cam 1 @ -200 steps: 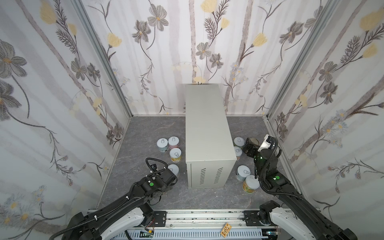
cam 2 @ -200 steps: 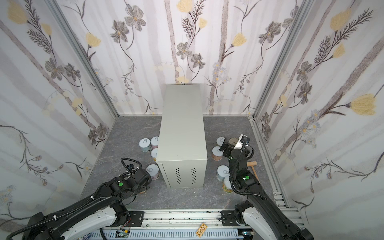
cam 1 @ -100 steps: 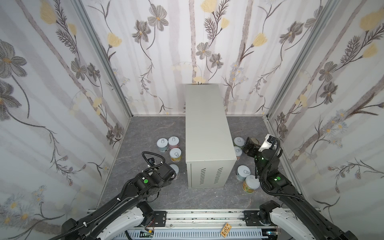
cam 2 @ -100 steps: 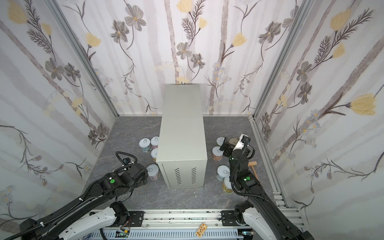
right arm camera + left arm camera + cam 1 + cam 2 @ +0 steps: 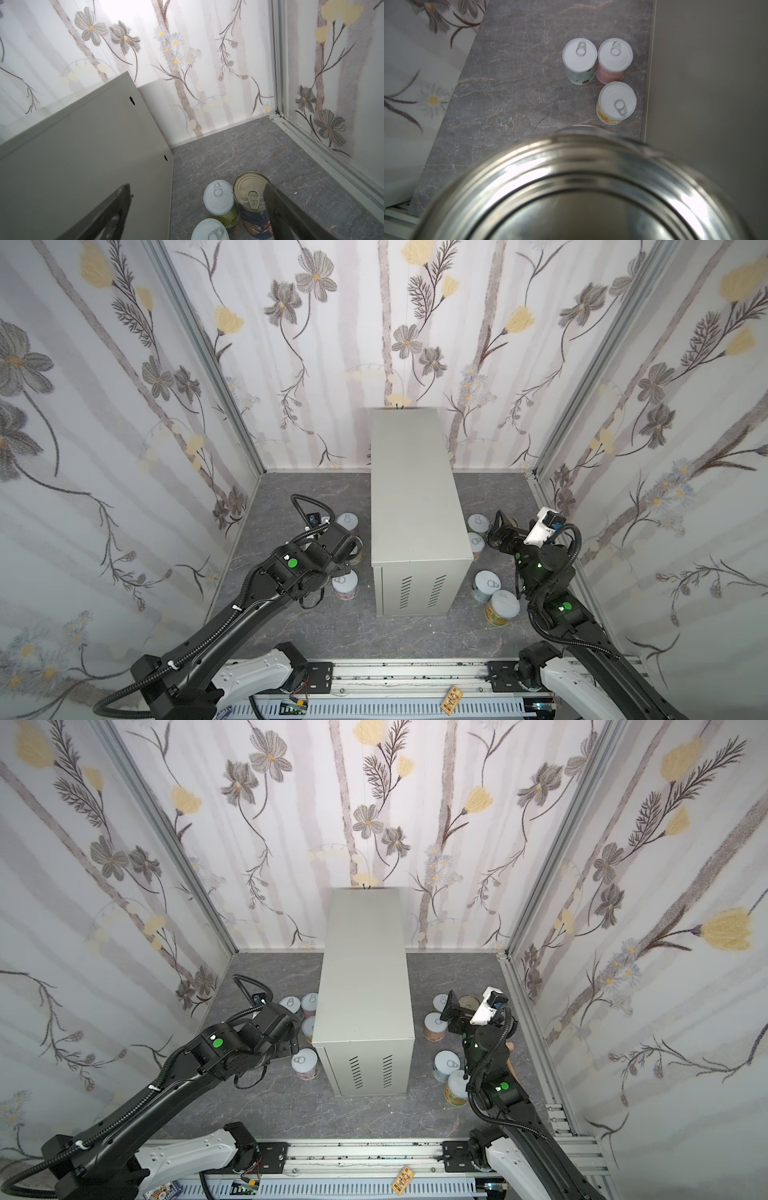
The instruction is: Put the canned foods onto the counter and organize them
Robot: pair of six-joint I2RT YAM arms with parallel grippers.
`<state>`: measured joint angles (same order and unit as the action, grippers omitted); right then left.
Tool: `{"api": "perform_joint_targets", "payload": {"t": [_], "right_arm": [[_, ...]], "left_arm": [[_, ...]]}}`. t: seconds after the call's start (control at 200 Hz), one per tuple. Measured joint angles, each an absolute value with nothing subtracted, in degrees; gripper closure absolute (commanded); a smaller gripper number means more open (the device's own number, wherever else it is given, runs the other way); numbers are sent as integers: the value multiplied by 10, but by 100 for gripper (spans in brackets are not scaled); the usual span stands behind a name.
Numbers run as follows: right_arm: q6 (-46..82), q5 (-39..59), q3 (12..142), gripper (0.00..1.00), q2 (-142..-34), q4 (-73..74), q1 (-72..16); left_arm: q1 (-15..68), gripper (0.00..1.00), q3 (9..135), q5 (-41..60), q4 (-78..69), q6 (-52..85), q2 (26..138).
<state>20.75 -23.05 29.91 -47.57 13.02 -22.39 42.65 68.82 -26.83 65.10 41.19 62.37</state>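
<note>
The counter point(image 5: 415, 497) stood upright on the floor point(image 5: 291, 497), its slotted front facing the arm bases. In both top views the left gripper point(image 5: 348, 546) sat just beside the counter's left wall, near the front corner, largely hidden under its own wrist. The left wrist view was filled by the blurred steel end of a metal-topped can point(image 5: 581, 187), directly under the camera and raised well clear of the floor. The jaws were clamped on this can, although the fingers themselves were not visible. Three white-lidded cans point(image 5: 615, 101) stood upright on the floor along the counter's left wall. A fourth short can point(image 5: 345, 585) stood near the front left corner.

The right gripper point(image 5: 461, 1011) was beside the counter's right wall, its jaws fully apart and holding nothing. In the right wrist view the dark navy can point(image 5: 252, 207) stood upright between the spread fingers point(image 5: 291, 218), close to one of them; contact could not be determined. Two pull-tab cans point(image 5: 220, 199) stood between it and the counter. Two further cans point(image 5: 486, 585) stood near the front right corner.
</note>
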Motion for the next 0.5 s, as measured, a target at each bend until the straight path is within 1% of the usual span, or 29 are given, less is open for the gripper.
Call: {"api": "perform_joint_targets", "payload": {"t": [0.295, 0.5], "right_arm": [[209, -193, 386, 0, -462, 111, -224], [194, -95, 481, 0, -503, 89, -224]], "left_arm": [[403, 100, 854, -278, 626, 311, 718], [371, 100, 974, -274, 628, 248, 778]]}}
